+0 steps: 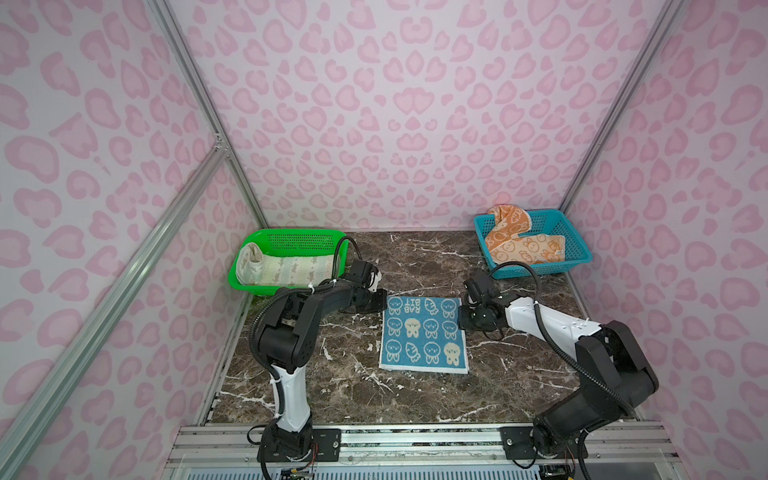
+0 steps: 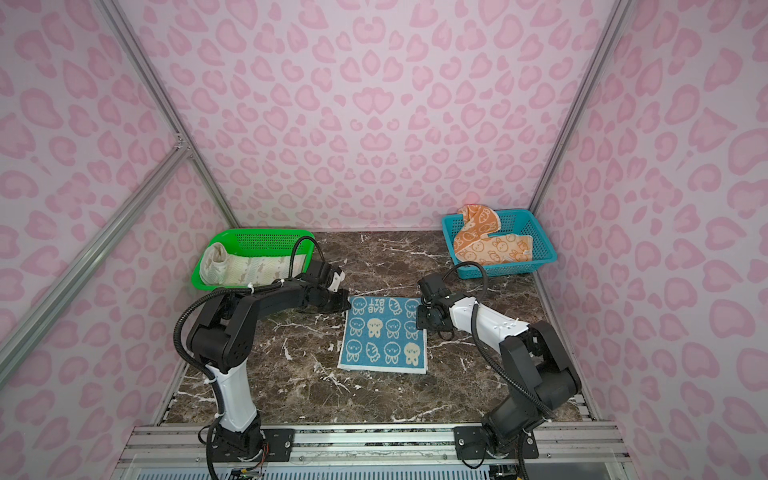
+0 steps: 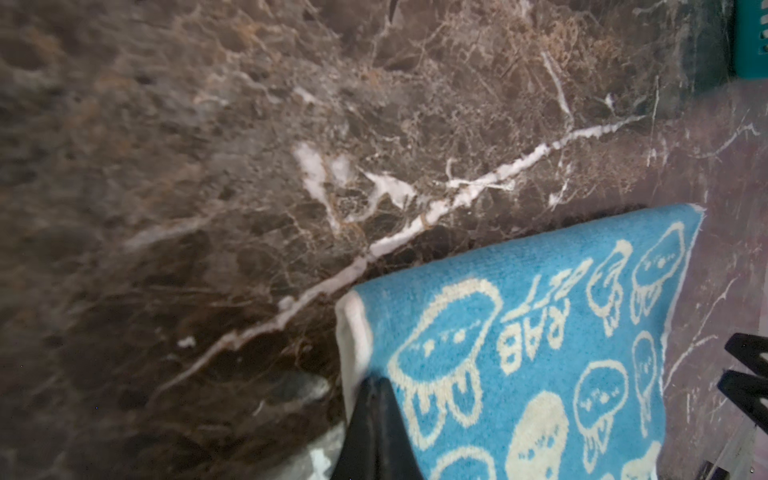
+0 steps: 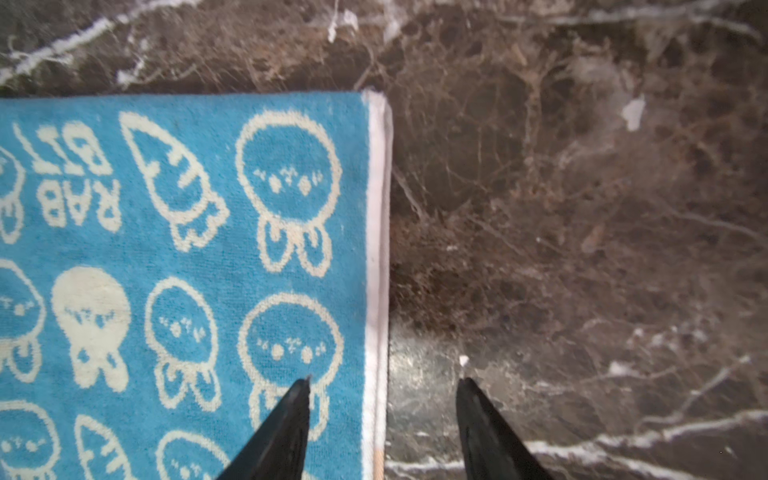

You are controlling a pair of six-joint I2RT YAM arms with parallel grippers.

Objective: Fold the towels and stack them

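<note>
both top views show the marble table with the blue towel lying flat at frame centre. the white towel sits in the green basket at upper left, the orange towel in the blue basket at upper right. the left gripper, fingers pressed together, is at the blue towel's upper-left corner. the right gripper, fingers spread, straddles its right hem.

Both arms bend inward with wrists low; the left gripper is pinched closed, the right gripper has jaws parted
</note>
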